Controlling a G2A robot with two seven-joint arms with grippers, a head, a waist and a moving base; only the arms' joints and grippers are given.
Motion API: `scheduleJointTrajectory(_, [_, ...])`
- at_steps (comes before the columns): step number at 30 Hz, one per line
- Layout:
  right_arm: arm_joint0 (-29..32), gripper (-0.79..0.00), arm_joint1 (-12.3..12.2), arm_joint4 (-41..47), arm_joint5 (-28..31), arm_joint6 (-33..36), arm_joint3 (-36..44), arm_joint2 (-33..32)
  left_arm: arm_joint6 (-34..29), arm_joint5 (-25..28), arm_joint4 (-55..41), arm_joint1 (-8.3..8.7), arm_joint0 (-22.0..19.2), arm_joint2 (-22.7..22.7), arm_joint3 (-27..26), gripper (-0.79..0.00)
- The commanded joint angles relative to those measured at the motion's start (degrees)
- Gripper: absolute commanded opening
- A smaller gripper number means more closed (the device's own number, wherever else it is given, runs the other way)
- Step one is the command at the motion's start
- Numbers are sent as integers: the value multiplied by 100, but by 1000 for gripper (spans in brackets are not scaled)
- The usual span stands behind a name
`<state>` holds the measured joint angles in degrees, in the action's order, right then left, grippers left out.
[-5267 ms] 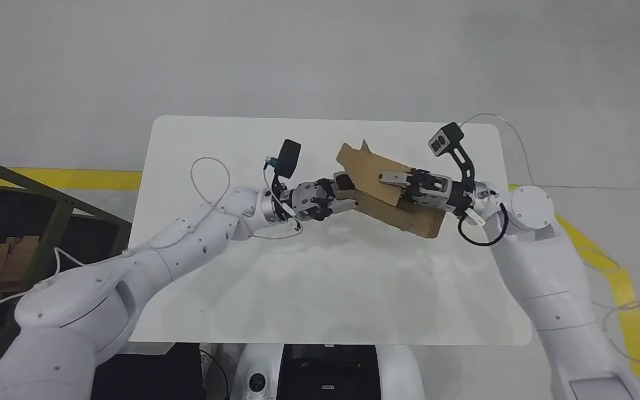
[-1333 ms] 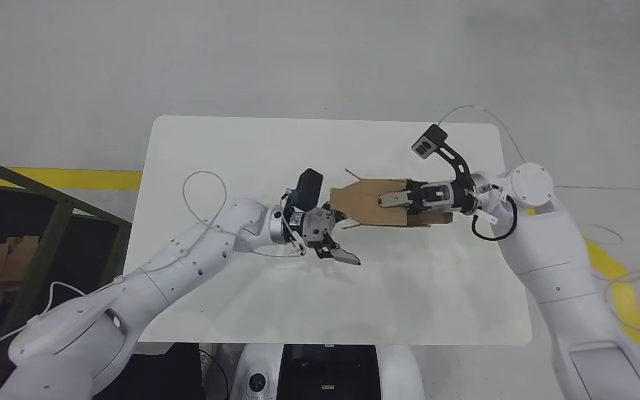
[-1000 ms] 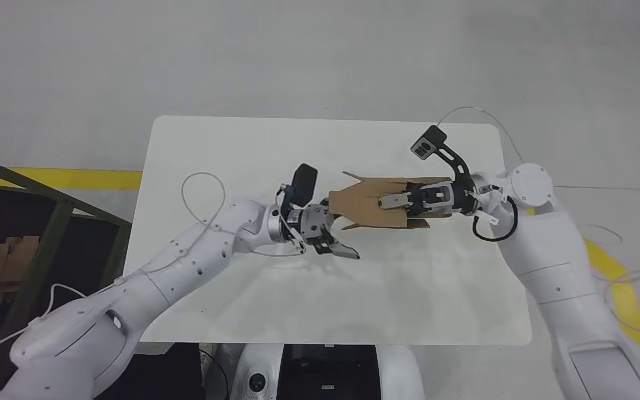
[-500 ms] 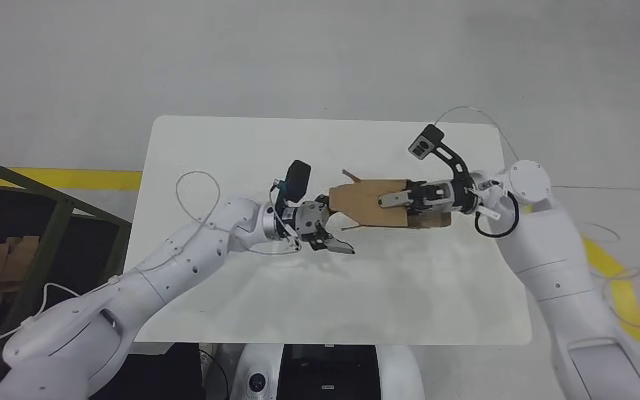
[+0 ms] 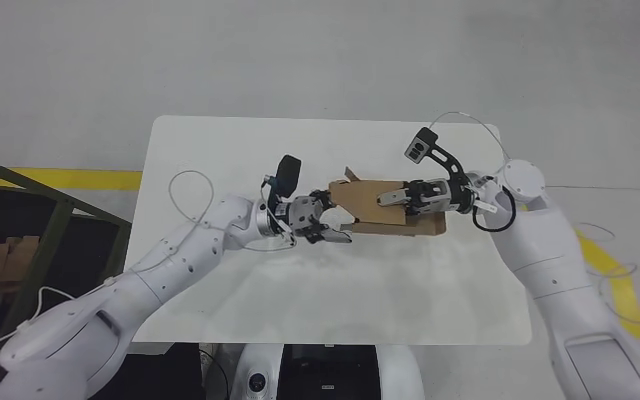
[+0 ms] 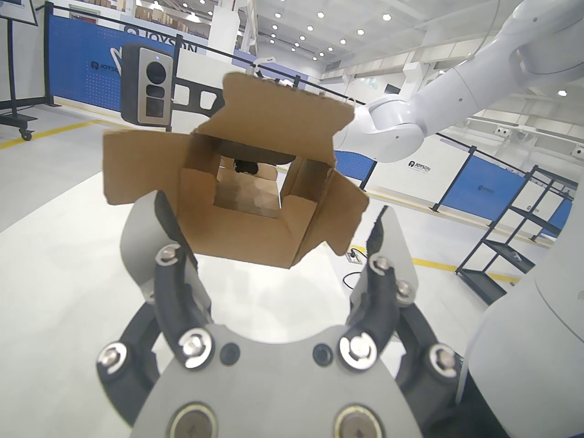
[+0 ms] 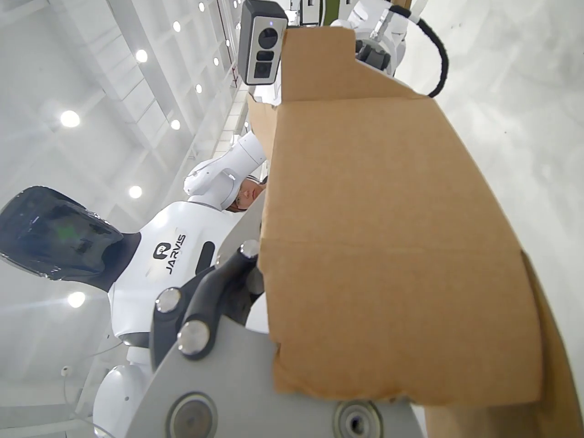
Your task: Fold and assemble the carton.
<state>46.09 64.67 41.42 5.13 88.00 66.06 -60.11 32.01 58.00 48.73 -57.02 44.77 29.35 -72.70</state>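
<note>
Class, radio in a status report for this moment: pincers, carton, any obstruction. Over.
Left pincer open, at the carton's open end. Right pincer shut on carton's other end. Flaps unfolded. No obstruction seen.

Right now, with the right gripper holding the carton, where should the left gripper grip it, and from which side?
Probably a splayed side flap at the carton's open end, approached end-on, opposite the right gripper. That mouth faces the open left gripper, and the flaps stick out as thin free edges, easy to pinch.
</note>
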Motion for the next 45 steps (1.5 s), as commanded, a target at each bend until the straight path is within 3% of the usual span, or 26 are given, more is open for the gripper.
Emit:
scheduleJointTrajectory(1, [-16,-785,7,3,10,1,-12,23,-18,0,-16,-7,28,53,26,-326])
scheduleJointTrajectory(8, [-28,-785,5,29,14,1,26,52,-140,0,-123,-56,87,171,90,-443])
scheduleJointTrajectory(12, [-5,-785,-9,59,18,1,73,55,-219,0,-203,-89,99,207,126,-449])
scheduleJointTrajectory(19, [19,-785,-29,94,32,1,127,80,-312,0,-262,-127,120,279,166,-391])
scheduleJointTrajectory(25, [14,-785,-31,89,68,-19,154,86,-468,0,-235,-162,153,362,104,-259])
scheduleJointTrajectory(31, [57,-785,-32,39,135,-153,233,56,-670,-219,-196,-232,239,503,-14,-200])
scheduleJointTrajectory(34, [114,-785,-41,35,178,-216,295,14,-844,-361,-270,-265,292,558,-55,-135])
scheduleJointTrajectory(45, [288,-785,-80,51,210,-297,432,-143,-1214,-477,-588,-329,500,871,-165,-148])
